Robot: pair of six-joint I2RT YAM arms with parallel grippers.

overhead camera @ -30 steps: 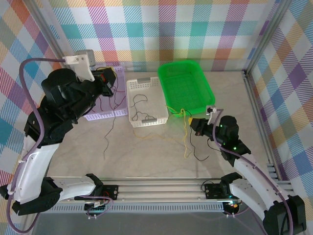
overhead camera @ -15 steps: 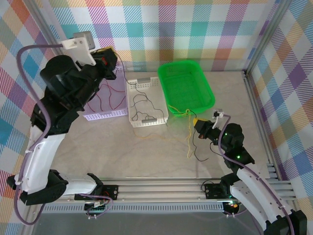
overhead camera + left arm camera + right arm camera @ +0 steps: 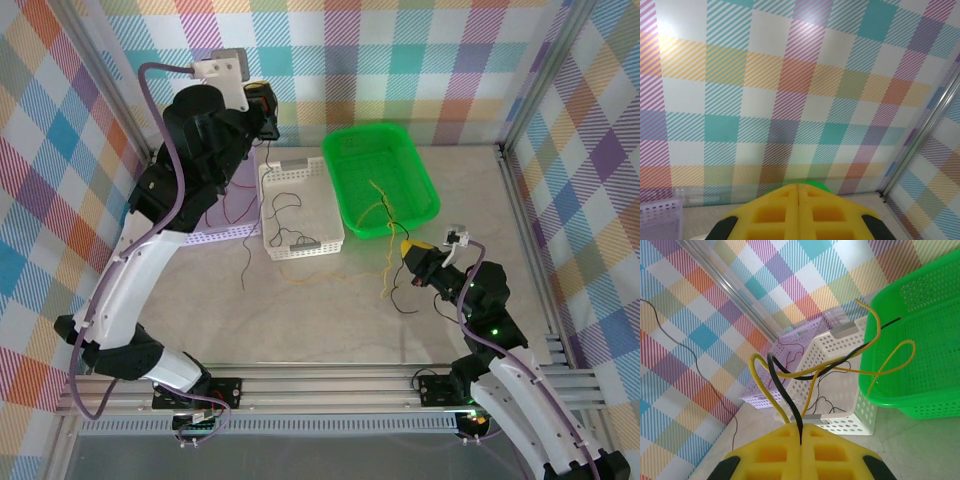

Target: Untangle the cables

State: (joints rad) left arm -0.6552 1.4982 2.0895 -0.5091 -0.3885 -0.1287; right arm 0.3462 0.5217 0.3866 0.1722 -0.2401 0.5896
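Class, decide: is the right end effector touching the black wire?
Touching. The right wrist view shows the black wire running down into the closed seam of the right end effector, pinched there with no gap.

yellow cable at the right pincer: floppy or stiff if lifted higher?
Probably springy, not limp: the yellow cable holds open loops above the right pincer. Likely very light, being so thin. It crosses the black cable pinched there, so pulling would probably drag both.

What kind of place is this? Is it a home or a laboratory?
Probably a robot test booth, not a home: checked walls on a metal frame, two arms bolted to a rail, plastic baskets on the table.
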